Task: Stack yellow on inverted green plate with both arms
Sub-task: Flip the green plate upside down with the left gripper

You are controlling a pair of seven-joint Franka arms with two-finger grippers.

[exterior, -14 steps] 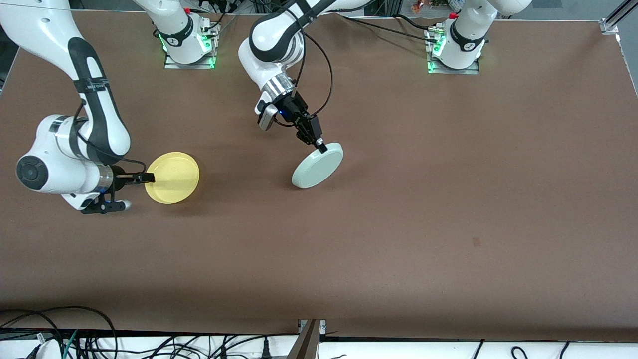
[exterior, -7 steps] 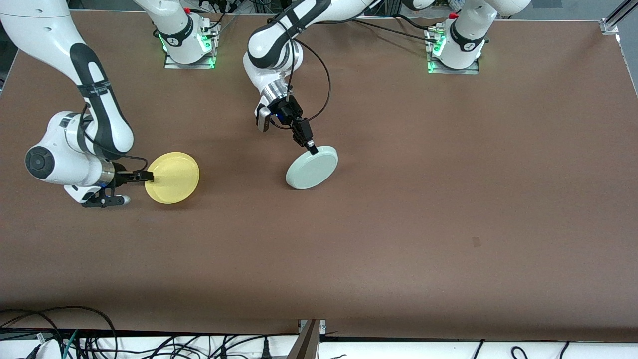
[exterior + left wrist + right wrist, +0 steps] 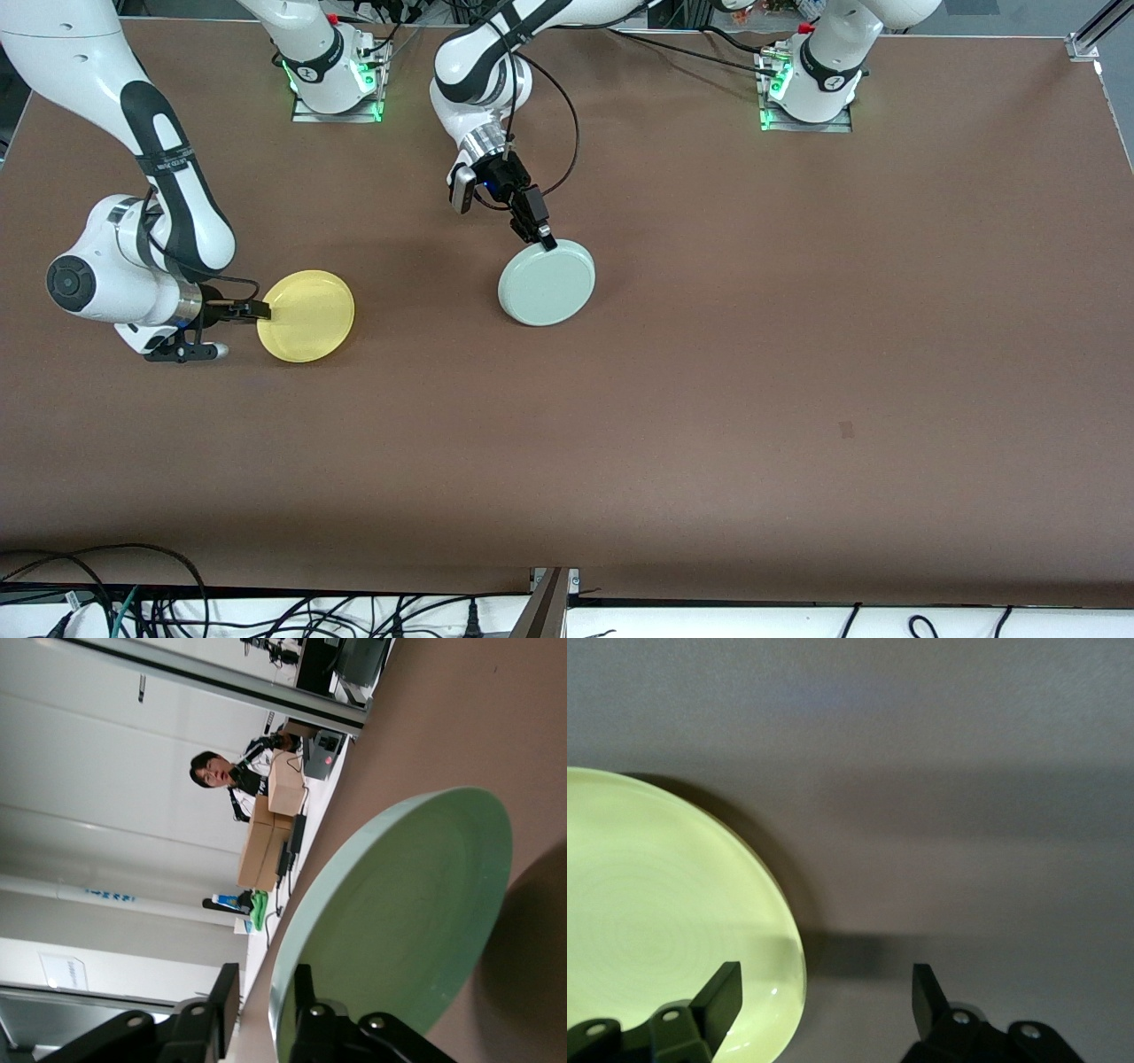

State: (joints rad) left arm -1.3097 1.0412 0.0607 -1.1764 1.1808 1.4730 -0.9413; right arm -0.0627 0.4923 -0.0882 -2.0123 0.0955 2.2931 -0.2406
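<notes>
— What is happening nearest the camera?

— The yellow (image 3: 308,316) is lying flat on the table (image 3: 709,399), toward the right arm's end. The right gripper (image 3: 236,330) is low beside it with its fingers spread. One finger (image 3: 725,994) is reaching over the rim and the other is standing off the plate, so nothing is being grasped there. Over the last second that arm is lowering toward the plate.

— And a little farther from the camera?

— The left gripper (image 3: 546,239) is at the rim of the green plate (image 3: 547,283), with its fingers loosening on the edge. Change is happening here too. A second ago the plate was showing as a narrow, steeply tilted oval. Now it is looking almost round, and it is sitting closer to the yellow.

— Meaning what for the task?

— The green plate is probably being laid down flat, with what seems to be its underside up, though a slight tilt is remaining. The inverting seems to be nearly finishing. Fully releasing it, and then gripping and carrying the yellow over, are likely coming next.
</notes>
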